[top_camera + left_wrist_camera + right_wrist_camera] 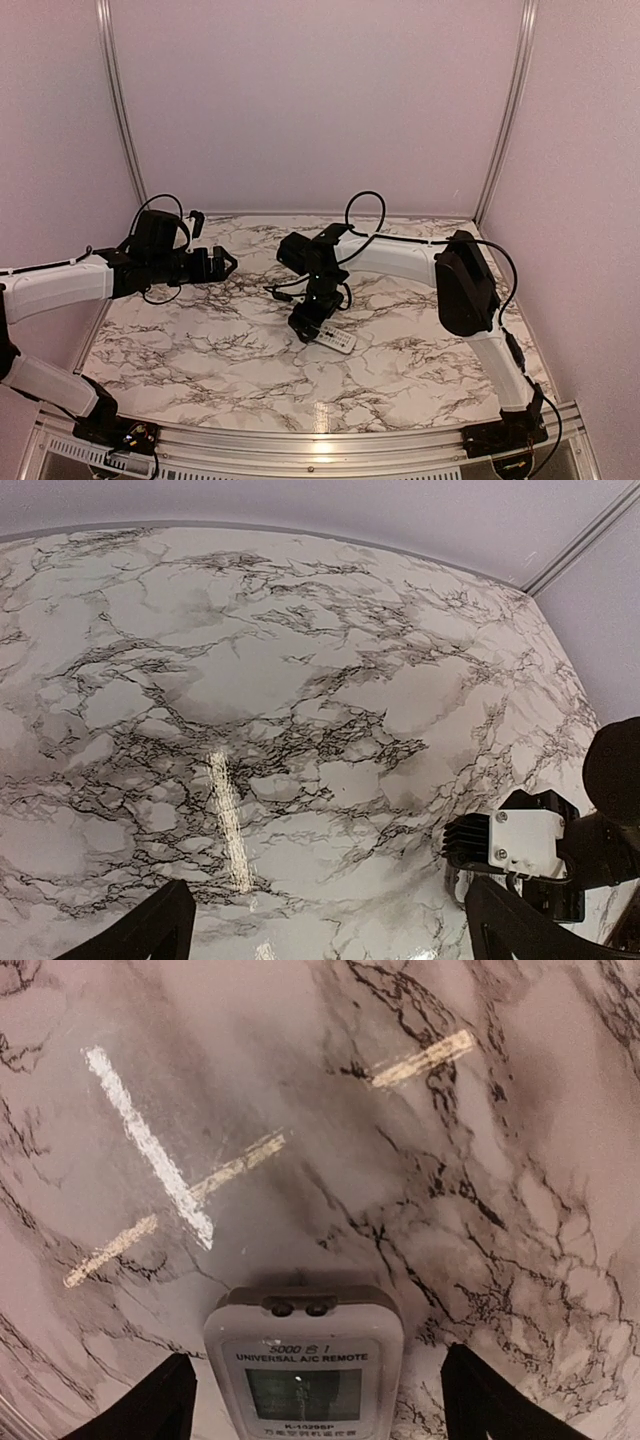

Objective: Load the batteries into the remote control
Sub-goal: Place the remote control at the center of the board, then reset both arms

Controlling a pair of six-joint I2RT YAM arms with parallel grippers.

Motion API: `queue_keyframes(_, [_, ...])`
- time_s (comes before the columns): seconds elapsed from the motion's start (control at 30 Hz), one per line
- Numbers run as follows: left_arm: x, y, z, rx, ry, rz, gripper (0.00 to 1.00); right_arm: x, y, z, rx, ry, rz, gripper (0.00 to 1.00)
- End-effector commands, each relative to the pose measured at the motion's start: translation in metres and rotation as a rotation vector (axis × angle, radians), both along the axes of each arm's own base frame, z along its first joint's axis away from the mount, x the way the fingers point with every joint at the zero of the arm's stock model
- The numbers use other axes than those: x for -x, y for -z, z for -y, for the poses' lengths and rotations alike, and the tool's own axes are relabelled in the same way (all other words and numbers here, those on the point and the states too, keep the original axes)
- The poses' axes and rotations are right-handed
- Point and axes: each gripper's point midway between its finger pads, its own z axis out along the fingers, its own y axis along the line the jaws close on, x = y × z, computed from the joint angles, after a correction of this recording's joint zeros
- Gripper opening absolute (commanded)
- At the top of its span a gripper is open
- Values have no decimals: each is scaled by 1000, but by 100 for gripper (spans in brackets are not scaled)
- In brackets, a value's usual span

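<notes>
the remote control [336, 341] lies display-up on the marble table [220, 350] near its middle, the right gripper [310, 1412] low over it with fingers [150, 1405] spread open on either side, and farther back left the left gripper [330, 942] hovers, fingers parted over bare marble.

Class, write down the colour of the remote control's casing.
White; the remote control shows best in the right wrist view.

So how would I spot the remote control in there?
Find the marble table, then the right arm's open hand near its middle. Under that hand lies the remote control, a slim white slab with a display window labelled UNIVERSAL A/C REMOTE.
</notes>
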Motion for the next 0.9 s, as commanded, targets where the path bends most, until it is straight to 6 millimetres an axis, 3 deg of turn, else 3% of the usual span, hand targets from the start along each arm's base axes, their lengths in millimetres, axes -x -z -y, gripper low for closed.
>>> queue_keyframes(0.0, [-3,-7,4,23,21,12,99,-2,-26,-19,-96,-6,28,92])
queue_keyframes(0.07, [-6,-12,5,27,20,17,99,-5,-41,-25,-157,-8,40,98])
queue_keyframes(0.3, [-29,-37,7,-18,-10,36,99,-41,-105,-24,-433,62,124,99])
queue_keyframes(0.4, [-46,-49,5,-56,-57,36,99,-59,-142,-4,-589,135,154,99])
queue_keyframes(0.57, [-57,-50,3,-87,-81,31,99,-92,-180,60,-775,312,272,99])
queue_keyframes(0.73, [-52,-24,10,-50,-59,-1,99,-103,-171,123,-926,469,314,99])
queue_keyframes(0.87, [-43,4,5,-45,-74,-27,99,-98,-142,152,-951,535,303,99])
